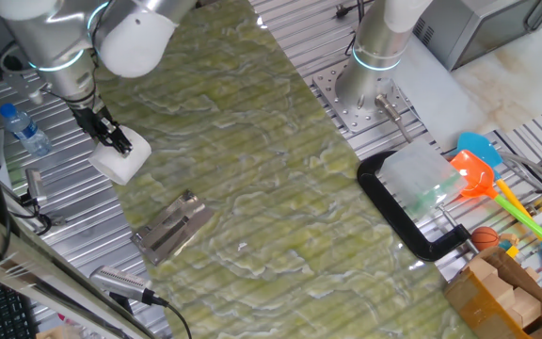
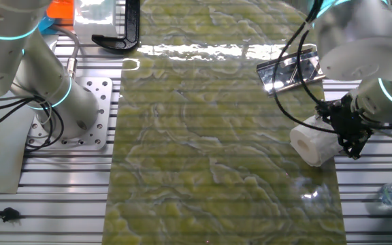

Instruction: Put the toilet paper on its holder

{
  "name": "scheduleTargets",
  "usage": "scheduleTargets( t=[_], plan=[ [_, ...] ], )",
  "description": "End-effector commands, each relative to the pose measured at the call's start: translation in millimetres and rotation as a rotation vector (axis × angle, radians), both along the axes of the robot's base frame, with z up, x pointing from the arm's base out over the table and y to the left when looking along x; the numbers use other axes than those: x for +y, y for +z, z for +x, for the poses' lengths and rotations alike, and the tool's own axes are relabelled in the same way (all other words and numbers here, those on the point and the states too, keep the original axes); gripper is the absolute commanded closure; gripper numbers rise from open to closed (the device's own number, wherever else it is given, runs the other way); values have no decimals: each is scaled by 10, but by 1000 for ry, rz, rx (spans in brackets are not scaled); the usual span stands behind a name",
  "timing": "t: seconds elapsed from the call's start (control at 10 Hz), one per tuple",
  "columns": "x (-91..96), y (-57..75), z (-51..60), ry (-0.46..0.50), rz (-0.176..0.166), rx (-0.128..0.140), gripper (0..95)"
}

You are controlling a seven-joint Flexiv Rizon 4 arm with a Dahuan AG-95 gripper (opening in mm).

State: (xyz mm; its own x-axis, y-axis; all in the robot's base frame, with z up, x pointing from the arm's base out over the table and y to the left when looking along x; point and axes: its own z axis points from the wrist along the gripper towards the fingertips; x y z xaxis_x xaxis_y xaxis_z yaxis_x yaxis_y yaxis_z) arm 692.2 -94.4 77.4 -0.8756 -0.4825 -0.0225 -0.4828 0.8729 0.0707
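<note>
The white toilet paper roll (image 1: pixel 123 160) lies tilted at the left edge of the green mat; in the other fixed view it (image 2: pixel 312 143) is at the mat's right edge. My gripper (image 1: pixel 111 137) comes down on it from above, and its black fingers (image 2: pixel 349 133) are open at the roll's outer end. The roll is low, at or just above the mat. The shiny metal holder (image 1: pixel 170 229) lies flat on the mat, a short way from the roll towards the front; in the other fixed view it (image 2: pixel 290 69) sits beyond the roll.
A clear water bottle with a blue cap (image 1: pixel 24 130) lies on the ribbed table beside the roll. A black C-shaped clamp (image 1: pixel 412 221) sits at the mat's far side, by a second arm's base (image 1: pixel 370 80). Coloured toys (image 1: pixel 497 188) and a cardboard box (image 1: pixel 502 292) stand at the right.
</note>
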Motion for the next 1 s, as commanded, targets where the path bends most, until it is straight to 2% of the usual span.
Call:
scheduleTargets(
  t=[0.1,0.3,0.4,0.5,0.7,0.9,1.0],
  plan=[
    [13,-1,3,25,17,-1,0],
    [27,11,15,34,48,-1,0],
    [44,-2,20,22,76,6,0],
    [61,-13,25,5,63,23,0],
    [120,-64,43,-30,33,32,0],
    [150,-121,53,-28,10,30,0],
    [157,-145,56,-23,10,30,0]
  ],
)
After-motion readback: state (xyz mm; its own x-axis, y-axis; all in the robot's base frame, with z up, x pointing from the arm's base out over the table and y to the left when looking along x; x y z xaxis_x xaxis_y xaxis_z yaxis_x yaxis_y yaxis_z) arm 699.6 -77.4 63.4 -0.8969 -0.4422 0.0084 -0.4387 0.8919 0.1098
